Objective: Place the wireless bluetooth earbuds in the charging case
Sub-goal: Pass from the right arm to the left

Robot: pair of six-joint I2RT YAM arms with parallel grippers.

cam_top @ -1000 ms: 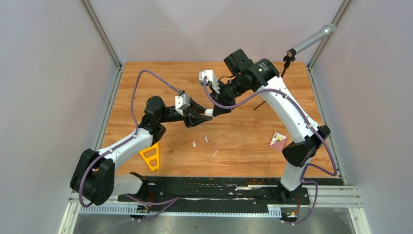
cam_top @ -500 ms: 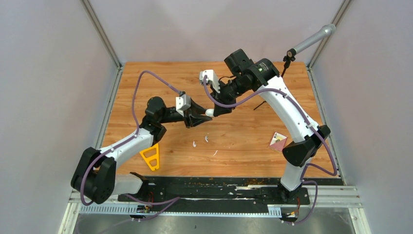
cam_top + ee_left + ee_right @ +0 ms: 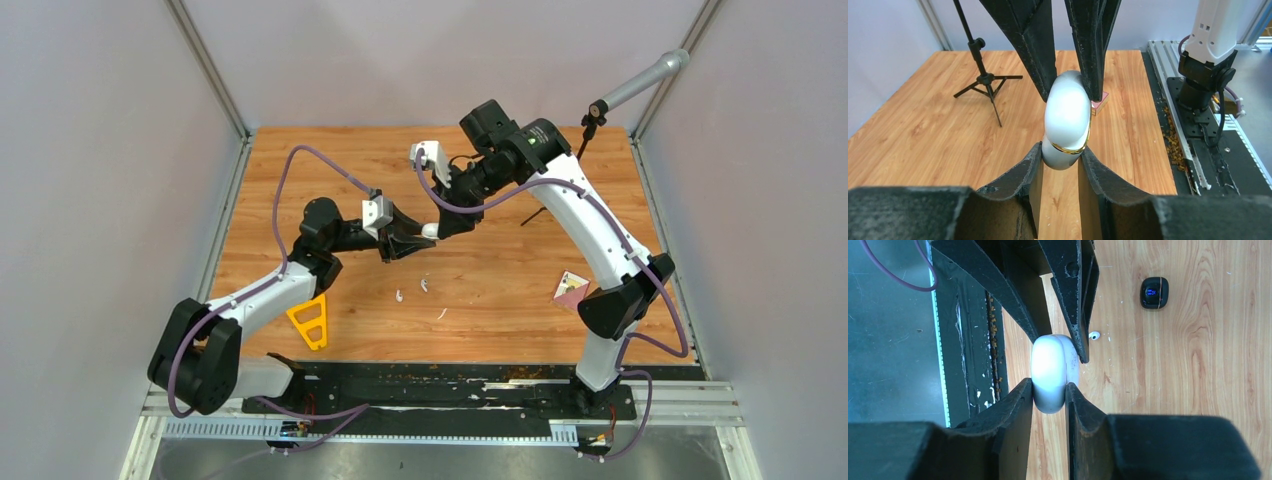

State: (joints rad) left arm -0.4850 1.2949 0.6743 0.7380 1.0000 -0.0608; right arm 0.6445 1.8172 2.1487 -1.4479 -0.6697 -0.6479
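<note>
Both left gripper (image 3: 1061, 152) and right gripper (image 3: 1048, 385) clamp case (image 3: 1066, 111).

Left arm (image 3: 265, 295): elbow bent, forearm extended forward-right.
Left gripper (image 3: 1060, 150): jaws pinched on one end of the charging case (image 3: 1066, 112).
Right arm (image 3: 590, 225): arched high, wrist turned back leftward.
Right gripper (image 3: 1070, 92): tip-to-tip with the left, clamping the case's other end.

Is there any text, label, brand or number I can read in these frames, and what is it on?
No legible text in any view.
Black charging case: blue lit mark on its face, too blurred to read.
Small pink and white card: print too small to read.
White charging case: gold band only, no lettering visible.
</note>
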